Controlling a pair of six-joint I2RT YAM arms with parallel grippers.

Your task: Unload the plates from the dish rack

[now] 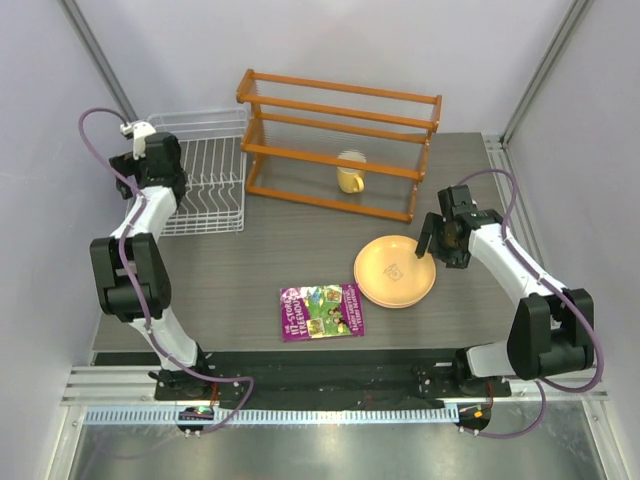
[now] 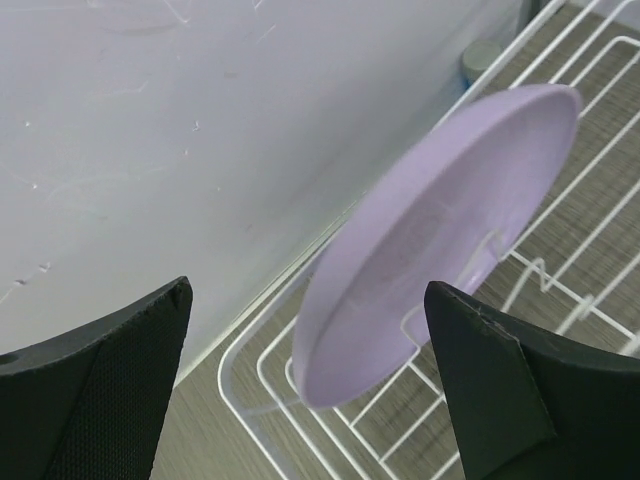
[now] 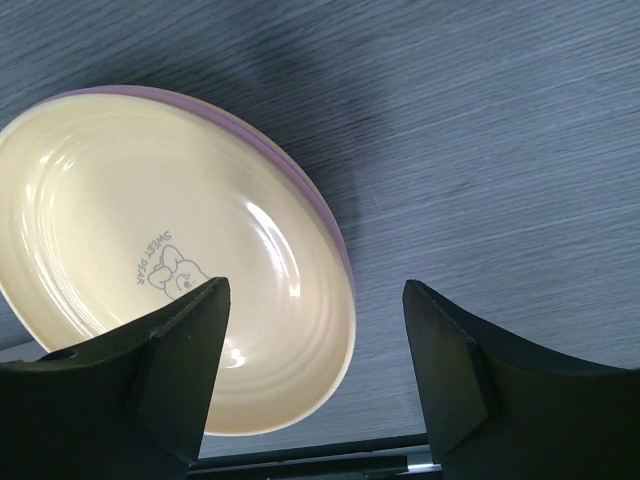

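While the lavender plate (image 2: 430, 230) stands tilted on edge among the wires of the rack (image 1: 215, 190), near the rack's wall-side edge, the left gripper (image 2: 308, 290) hangs over it with its fingers (image 2: 110, 390) spread wide, one on each side of the plate's lower part. Whether either finger touches it I cannot tell. A yellow plate (image 1: 395, 270) lies flat on the table (image 1: 250, 270), stacked on another plate whose pinkish rim (image 3: 300, 185) shows beneath. The right gripper (image 3: 315, 285) sits at the stack's right edge, fingers apart, gripping nothing. Behind the stack, a mug (image 1: 350, 178) stands in the orange shelf (image 1: 340, 100); a booklet (image 1: 322, 311) lies just left of the stack.
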